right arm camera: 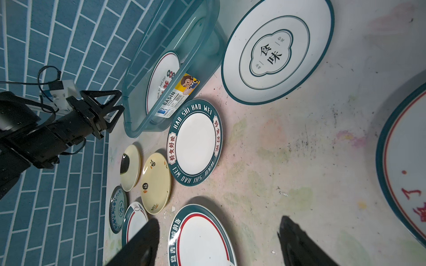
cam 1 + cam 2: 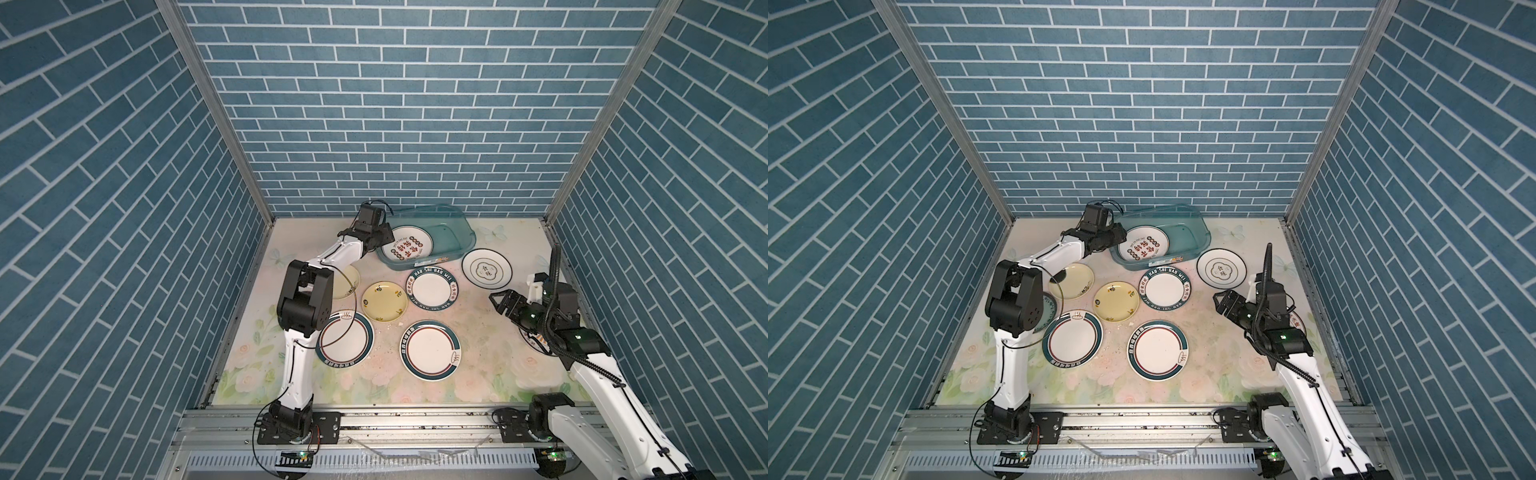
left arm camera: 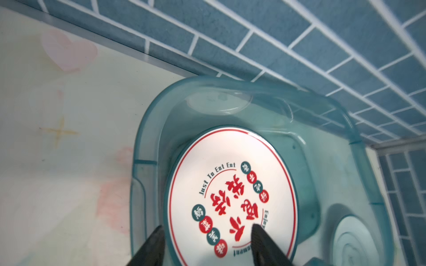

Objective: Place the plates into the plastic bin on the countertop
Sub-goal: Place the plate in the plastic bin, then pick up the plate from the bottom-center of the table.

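Note:
The teal plastic bin (image 2: 455,235) stands at the back of the floral countertop (image 2: 478,353). A white plate with red lettering (image 2: 407,248) (image 3: 230,191) lies inside it. My left gripper (image 2: 388,237) (image 3: 206,225) hovers open at the bin's left end, its fingers apart above that plate's near rim. My right gripper (image 2: 496,301) (image 1: 219,219) hangs open and empty over bare countertop at the right. Several plates lie on the countertop: an emblem plate (image 2: 486,268), a lettered-rim plate (image 2: 432,289), a yellow plate (image 2: 384,301) and two green-rimmed plates (image 2: 430,349) (image 2: 345,338).
A pale yellow plate (image 2: 1071,280) and a teal patterned plate (image 1: 117,208) lie partly under my left arm. Another plate (image 1: 405,161) sits beneath my right arm. Blue brick walls close in the back and both sides. A metal rail (image 2: 415,419) runs along the front.

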Controlling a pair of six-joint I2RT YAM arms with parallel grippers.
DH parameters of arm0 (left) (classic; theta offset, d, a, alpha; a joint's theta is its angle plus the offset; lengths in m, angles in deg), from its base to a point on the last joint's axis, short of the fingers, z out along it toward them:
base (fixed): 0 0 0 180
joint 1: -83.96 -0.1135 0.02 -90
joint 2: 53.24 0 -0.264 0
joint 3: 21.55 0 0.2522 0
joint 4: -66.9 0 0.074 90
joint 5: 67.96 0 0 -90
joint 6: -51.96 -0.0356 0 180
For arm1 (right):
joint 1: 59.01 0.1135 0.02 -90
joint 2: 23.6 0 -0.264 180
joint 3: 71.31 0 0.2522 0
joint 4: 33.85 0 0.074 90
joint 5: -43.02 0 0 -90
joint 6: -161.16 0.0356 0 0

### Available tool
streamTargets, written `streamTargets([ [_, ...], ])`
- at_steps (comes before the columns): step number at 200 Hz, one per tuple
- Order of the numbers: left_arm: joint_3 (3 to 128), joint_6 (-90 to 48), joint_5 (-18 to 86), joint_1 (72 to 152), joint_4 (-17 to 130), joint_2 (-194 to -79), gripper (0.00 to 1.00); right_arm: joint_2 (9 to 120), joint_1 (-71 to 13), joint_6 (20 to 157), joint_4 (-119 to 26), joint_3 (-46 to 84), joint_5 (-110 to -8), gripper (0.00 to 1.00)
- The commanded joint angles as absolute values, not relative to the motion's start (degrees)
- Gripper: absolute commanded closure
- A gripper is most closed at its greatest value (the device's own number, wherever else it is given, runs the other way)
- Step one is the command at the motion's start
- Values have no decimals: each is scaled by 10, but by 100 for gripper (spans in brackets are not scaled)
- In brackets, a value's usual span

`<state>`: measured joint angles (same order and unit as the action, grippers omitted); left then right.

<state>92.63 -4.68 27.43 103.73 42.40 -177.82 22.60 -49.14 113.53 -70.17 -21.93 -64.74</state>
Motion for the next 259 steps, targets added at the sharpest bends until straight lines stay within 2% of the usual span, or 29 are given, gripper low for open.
streamTargets([
  [1,950,-79,280,1038,410,-1764,2,236,-490,1118,-741,-204,-633,18],
  [51,924,-113,275,1047,419,-1696,0,277,-491,1092,-829,-158,-593,15],
  [83,853,-116,261,1050,443,-1614,1,293,-495,1091,-817,-158,-650,13],
  [115,753,-116,231,1050,446,-1506,0,309,-495,1090,-807,-160,-701,5],
  [176,486,-96,195,1050,465,-1269,1,325,-471,1098,-790,-170,-742,5],
  [214,403,-93,219,1050,416,-1158,0,329,-429,1120,-773,-189,-725,8],
  [259,347,-81,270,1050,391,-1086,0,338,-388,1157,-697,-251,-714,11],
])
